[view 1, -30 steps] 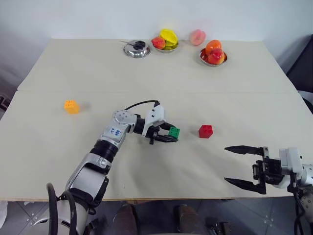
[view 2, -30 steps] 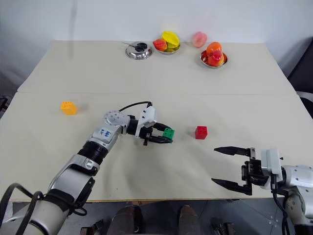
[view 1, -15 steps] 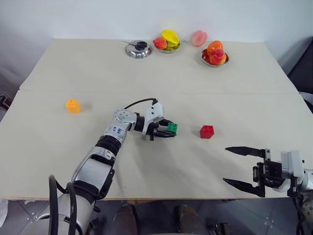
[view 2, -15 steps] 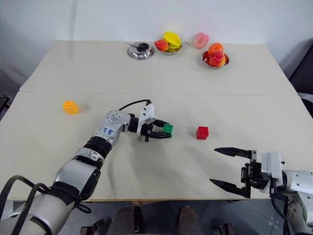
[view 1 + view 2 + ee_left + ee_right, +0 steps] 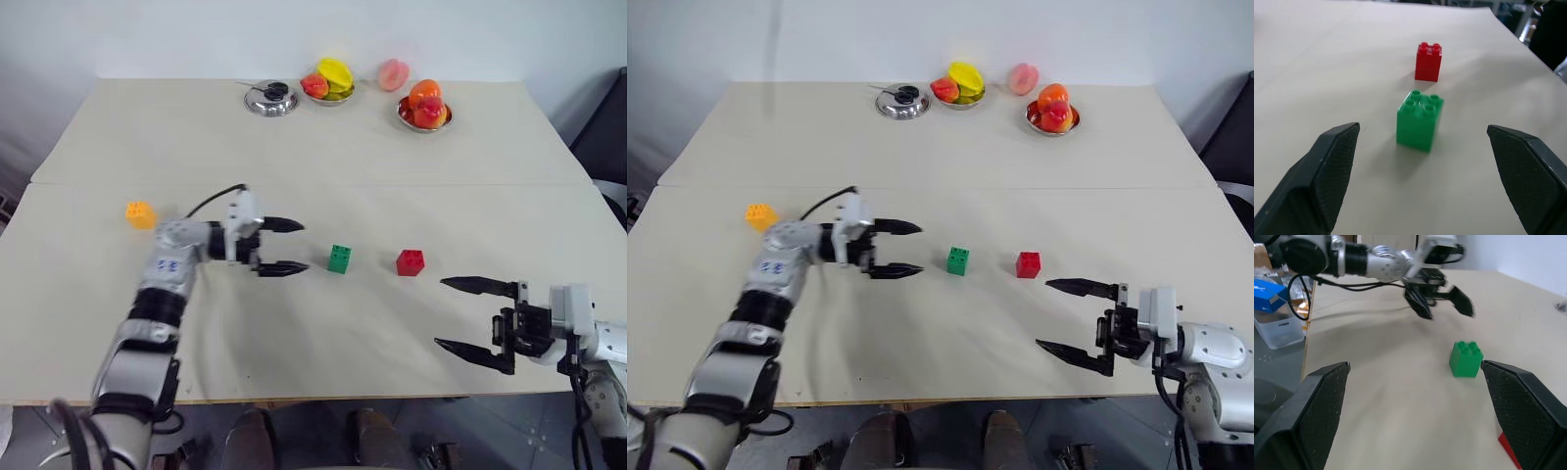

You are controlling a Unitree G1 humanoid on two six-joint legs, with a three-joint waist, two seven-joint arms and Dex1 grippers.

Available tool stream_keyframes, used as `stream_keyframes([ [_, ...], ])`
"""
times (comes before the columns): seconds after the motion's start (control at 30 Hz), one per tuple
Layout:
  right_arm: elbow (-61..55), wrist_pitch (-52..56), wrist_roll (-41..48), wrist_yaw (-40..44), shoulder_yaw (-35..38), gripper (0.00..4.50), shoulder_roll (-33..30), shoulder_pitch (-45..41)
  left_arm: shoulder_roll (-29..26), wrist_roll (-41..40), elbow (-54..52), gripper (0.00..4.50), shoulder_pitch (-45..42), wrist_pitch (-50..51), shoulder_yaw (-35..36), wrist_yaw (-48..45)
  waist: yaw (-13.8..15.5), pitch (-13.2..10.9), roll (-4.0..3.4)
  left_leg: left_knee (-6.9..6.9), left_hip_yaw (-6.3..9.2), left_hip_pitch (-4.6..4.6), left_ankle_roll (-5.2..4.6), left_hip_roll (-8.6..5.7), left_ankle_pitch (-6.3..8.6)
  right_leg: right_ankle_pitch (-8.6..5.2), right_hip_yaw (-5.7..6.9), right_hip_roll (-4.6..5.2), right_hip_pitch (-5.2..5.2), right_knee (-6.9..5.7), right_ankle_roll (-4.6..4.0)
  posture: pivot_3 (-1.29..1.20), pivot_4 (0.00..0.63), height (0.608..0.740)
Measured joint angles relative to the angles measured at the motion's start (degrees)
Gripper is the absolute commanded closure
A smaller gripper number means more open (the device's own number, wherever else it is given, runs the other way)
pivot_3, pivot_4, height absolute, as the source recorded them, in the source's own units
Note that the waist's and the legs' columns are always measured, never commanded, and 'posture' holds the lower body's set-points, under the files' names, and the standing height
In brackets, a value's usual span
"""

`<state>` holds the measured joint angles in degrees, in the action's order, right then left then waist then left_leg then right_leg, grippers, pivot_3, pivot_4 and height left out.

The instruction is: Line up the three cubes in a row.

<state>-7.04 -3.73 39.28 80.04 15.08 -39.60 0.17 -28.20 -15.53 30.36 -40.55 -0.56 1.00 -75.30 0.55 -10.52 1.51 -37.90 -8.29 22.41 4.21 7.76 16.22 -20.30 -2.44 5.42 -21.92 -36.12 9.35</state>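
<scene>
Since a moment ago the left gripper (image 5: 284, 246) has let go of the green cube (image 5: 340, 258) and drawn back toward the worktop's (image 5: 294, 147) left side, its fingers now spread wide and empty. Nearest the front edge, toward the right corner, the right gripper (image 5: 477, 315) hangs with fingers wide, holding nothing. Further in, the green cube stands a little left of the red cube (image 5: 410, 261), with a clear gap between them (one of three placed, I'd judge). Green sits near the left fingertips, clear of them. Well apart, near the left edge, the orange-yellow cube (image 5: 140, 214) waits to be fetched.
</scene>
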Motion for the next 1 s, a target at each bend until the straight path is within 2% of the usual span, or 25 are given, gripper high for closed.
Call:
stream_keyframes([
  [0.1, 1.1, 0.4, 0.2, -0.9, -1.4, 0.00, 2.4, -3.6, -4.5, -2.2, -7.3, 0.07, 9.2, 0.4, 7.1, 4.7, -0.6, 0.0, 0.00, 0.00, 0.01, -0.01, 0.00, 0.02, 0.00, 0.00, -0.01, 0.00, 0.00, -0.09, -0.01, 0.00, 0.150, 0.740],
  [0.23, 2.0, 3.9, 1.7, -1.1, -3.0, 0.00, 3.8, -5.9, -6.1, -4.4, -17.7, 0.07, 22.5, 1.2, 17.4, 14.7, -0.7, 0.0, 0.00, -0.02, -0.02, -0.03, -0.07, 0.02, 0.06, -0.01, -0.02, 0.05, 0.02, -0.08, -0.02, 0.00, 0.150, 0.740],
  [0.4, 2.3, 3.7, 1.5, -3.1, -5.4, 0.00, 9.2, -9.2, 2.0, -5.0, -25.8, 0.07, 39.6, 0.5, 31.2, 33.3, -0.9, 0.0, 0.00, -0.01, -0.02, -0.06, -0.07, 0.04, 0.10, -0.02, -0.03, 0.04, 0.02, -0.12, -0.04, 0.00, 0.150, 0.740],
  [0.5, 2.1, 3.6, 1.2, -3.5, -6.4, 0.00, 10.9, -10.4, 5.8, -5.5, -27.3, 0.07, 48.9, -0.6, 37.4, 39.9, -1.0, 0.0, 0.04, -0.02, -0.04, -0.07, -0.10, 0.04, 0.18, -0.03, -0.03, 0.05, 0.03, -0.08, -0.06, 0.00, 0.150, 0.740],
  [0.6, 2.0, 3.6, 0.9, -3.3, -7.4, 0.00, 11.0, -11.2, 8.6, -6.8, -28.8, 0.07, 54.4, -1.6, 40.8, 44.0, -0.6, 0.0, 0.06, -0.05, -0.01, -0.13, -0.13, 0.04, 0.24, -0.04, -0.01, 0.06, 0.19, 0.02, -0.08, 0.00, 0.150, 0.740],
  [0.8, 2.8, 3.6, 0.7, -2.1, -7.9, 0.00, 11.0, -12.6, 9.8, -10.0, -30.8, 0.07, 54.0, 0.5, 40.6, 48.5, -0.7, 0.1, 0.10, -0.04, 0.02, -0.21, -0.19, 0.04, 0.36, -0.04, 0.03, 0.06, 0.34, 0.12, -0.11, 0.00, 0.150, 0.740],
  [0.93, 3.5, 3.6, 0.2, -1.2, -8.4, 0.00, 11.1, -13.2, 7.8, -11.1, -32.1, 0.07, 45.6, 6.5, 36.7, 52.8, -0.6, 0.1, 0.10, -0.05, 0.03, -0.21, -0.12, 0.04, 0.32, -0.03, 0.05, 0.05, 0.34, 0.08, -0.08, 0.00, 0.150, 0.740],
  [1.0, 3.8, 3.6, 0.1, -1.0, -8.4, 0.00, 11.0, -13.2, 5.2, -9.5, -30.4, 0.07, 38.0, 9.6, 34.3, 56.6, -0.6, 0.1, 0.12, -0.06, 0.03, -0.22, -0.12, 0.04, 0.32, -0.02, 0.06, 0.03, 0.34, 0.07, -0.06, 0.00, 0.150, 0.740],
])
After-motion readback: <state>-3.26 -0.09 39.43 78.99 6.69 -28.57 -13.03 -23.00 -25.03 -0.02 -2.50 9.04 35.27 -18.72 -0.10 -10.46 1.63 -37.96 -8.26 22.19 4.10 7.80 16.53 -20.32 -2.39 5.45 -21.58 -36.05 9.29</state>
